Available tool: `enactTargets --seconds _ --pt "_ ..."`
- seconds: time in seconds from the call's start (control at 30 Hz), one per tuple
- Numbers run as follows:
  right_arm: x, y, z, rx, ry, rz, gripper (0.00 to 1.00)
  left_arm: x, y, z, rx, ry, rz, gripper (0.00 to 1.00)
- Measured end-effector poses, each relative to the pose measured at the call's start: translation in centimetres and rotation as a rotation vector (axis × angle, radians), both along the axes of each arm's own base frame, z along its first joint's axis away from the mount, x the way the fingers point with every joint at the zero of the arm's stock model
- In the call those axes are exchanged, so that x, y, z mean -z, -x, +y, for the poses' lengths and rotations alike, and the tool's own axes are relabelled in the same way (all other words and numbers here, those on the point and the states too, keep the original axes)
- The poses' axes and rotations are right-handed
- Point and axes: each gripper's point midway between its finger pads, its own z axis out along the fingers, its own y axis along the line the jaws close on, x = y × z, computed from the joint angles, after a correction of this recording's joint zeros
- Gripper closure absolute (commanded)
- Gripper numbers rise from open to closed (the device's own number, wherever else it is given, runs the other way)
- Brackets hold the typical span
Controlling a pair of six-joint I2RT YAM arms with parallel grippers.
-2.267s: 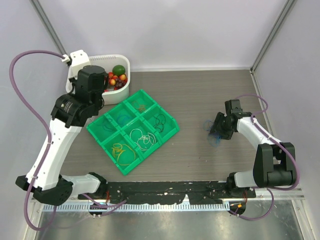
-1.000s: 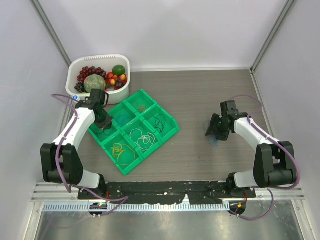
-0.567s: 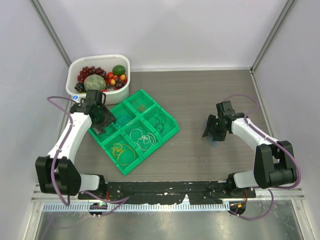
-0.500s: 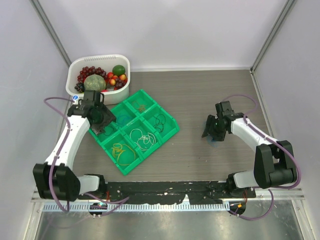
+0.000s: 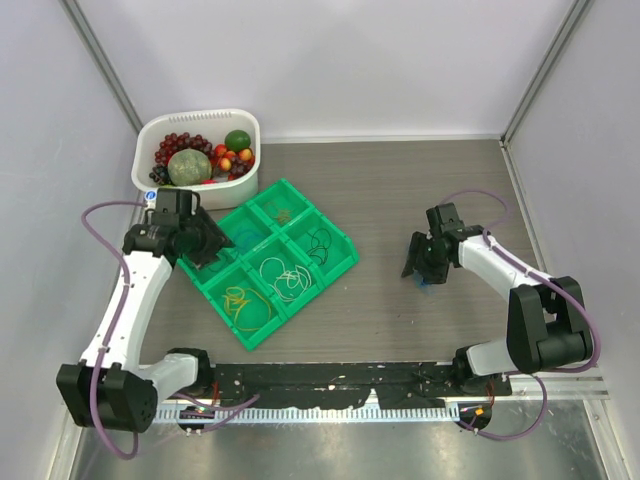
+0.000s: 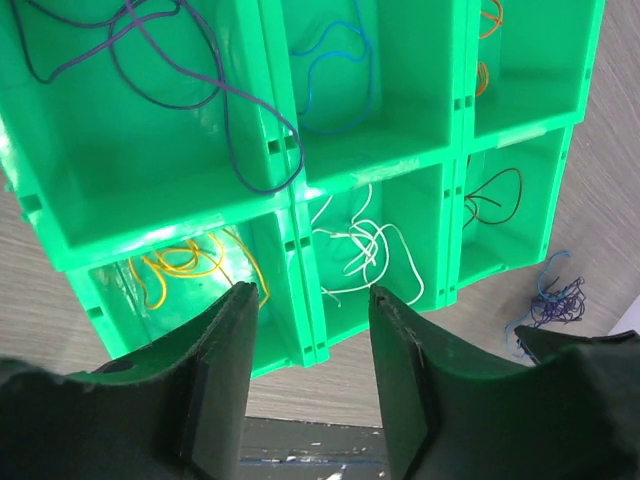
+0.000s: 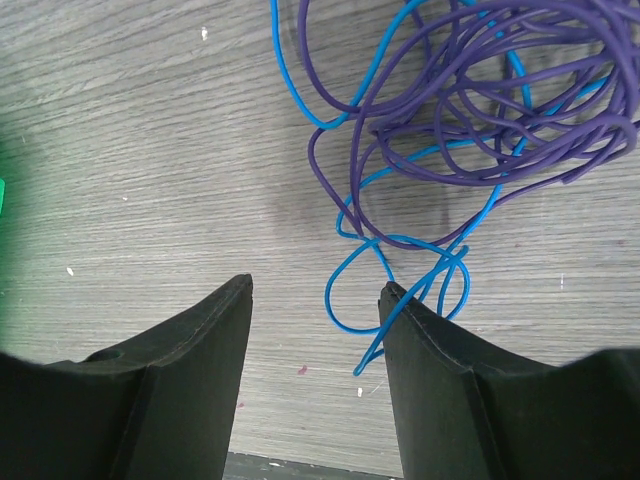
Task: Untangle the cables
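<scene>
Left end effector (image 6: 310, 295) opened — lifted above tray (image 6: 283, 150).

Rig notes: left arm (image 5: 128, 300) and right arm (image 5: 496, 264) have white link shells and black joint housings. A lilac hose (image 5: 98, 208) loops off each. Bases bolt onto a black rail (image 5: 330, 378). The left claw (image 6: 308, 295) and right claw (image 7: 315, 285) have matte black, wedge-shaped fingers.

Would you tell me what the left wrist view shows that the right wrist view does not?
Only the left wrist view: the green tray holding the yellow cable, white cable and black cable in separate compartments. Only the right wrist view: the blue cable threading through the purple loops, close up. Both: the purple-and-blue tangle on the wooden table, each past its own open jaws.
</scene>
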Motion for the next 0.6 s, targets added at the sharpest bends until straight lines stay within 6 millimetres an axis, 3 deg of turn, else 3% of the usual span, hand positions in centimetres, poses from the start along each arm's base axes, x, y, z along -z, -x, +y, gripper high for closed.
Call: enactTargets --seconds 0.1,0.27,0.4,0.6 --pt "0.0 0.1 0.2 -0.008 0.001 0.003 0.41 0.8 -1.0 -0.2 0.005 0.000 0.018 0.37" --pt "0.0 0.3 0.2 -0.014 0.003 0.008 0.41 2.7 -2.9 1.7 -0.069 -0.101 0.127 0.21" --pt "-0.3 0.4 0.2 -0.014 0.003 0.005 0.41 3.5 -4.7 3.4 -0.151 -0.184 0.166 0.27" --pt "-1.1 0.3 0.2 -0.014 -0.001 -0.025 0.41 4.4 -5.0 5.0 -0.237 -0.201 0.195 0.30"
